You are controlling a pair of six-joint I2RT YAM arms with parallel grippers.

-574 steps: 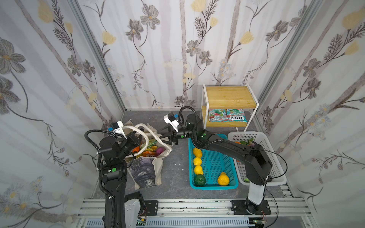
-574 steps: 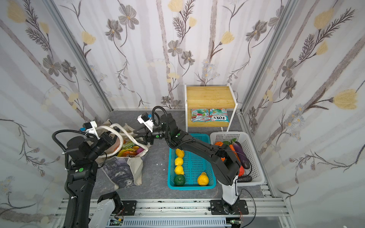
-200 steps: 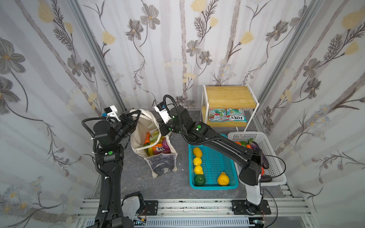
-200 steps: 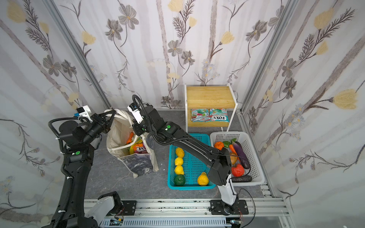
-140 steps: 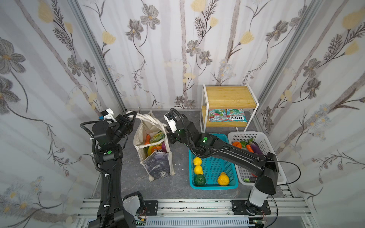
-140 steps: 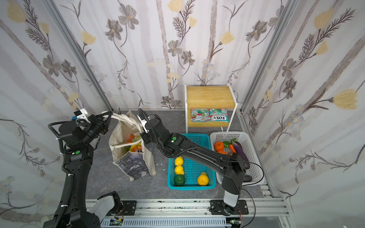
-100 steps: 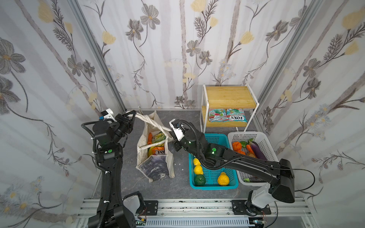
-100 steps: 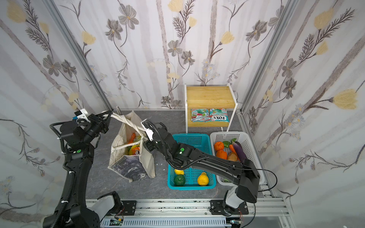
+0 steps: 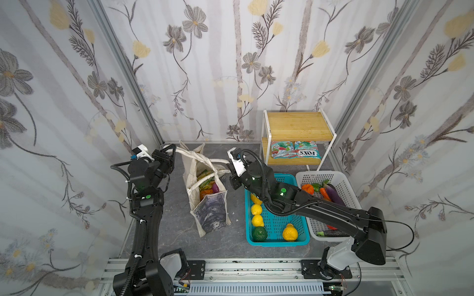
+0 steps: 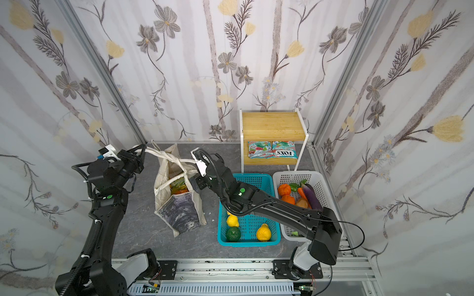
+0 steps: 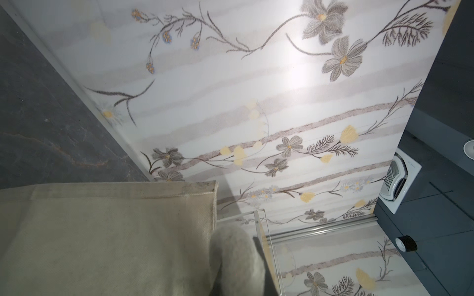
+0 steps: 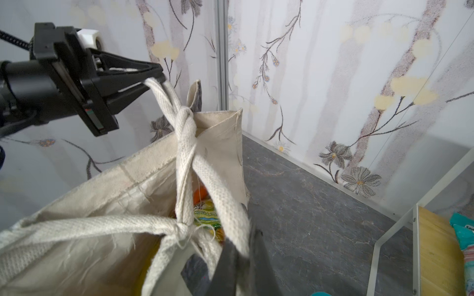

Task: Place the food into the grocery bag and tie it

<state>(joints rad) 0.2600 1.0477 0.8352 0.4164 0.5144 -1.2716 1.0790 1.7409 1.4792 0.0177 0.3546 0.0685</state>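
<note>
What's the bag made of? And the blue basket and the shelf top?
The grocery bag looks like cream woven cloth, maybe canvas: visible threads, frayed edges, soft folds. The blue basket looks like hard, slightly glossy plastic with rows of moulded holes. The shelf top looks like pale matte wood, or wood-look board: it shows grain lines.

rough canvas grocery bag (image 9: 190,176), matt wooden shelf (image 9: 297,125)

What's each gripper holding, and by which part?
Both hold the grocery bag by its strap handles: left gripper clamps one loop, right gripper the other, knot between them.
</note>
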